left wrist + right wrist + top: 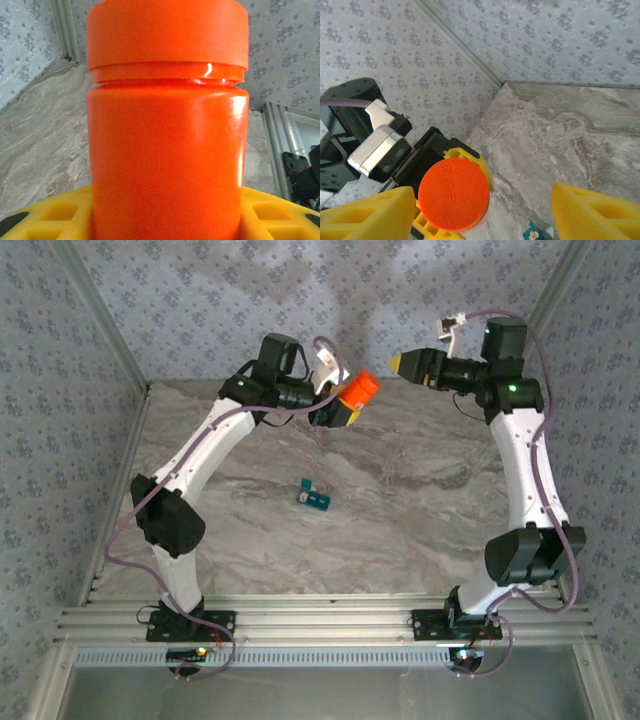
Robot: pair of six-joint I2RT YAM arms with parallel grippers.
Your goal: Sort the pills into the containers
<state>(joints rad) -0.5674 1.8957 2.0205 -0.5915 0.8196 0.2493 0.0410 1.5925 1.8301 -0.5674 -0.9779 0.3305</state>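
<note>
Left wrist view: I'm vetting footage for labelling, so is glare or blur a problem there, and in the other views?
Left wrist: bottle sharp, a glare streak down one side, a glint under the cap, the wall soft. Right wrist: even light, the yellow fingers slightly blurred. Top external: diffuse light, faint shadows, containers too small for detail.

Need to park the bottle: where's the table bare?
Bare table lies between the teal containers and the right arm, likewise toward the left arm. Crowded at the back, where the orange bottle faces the right gripper.
</note>
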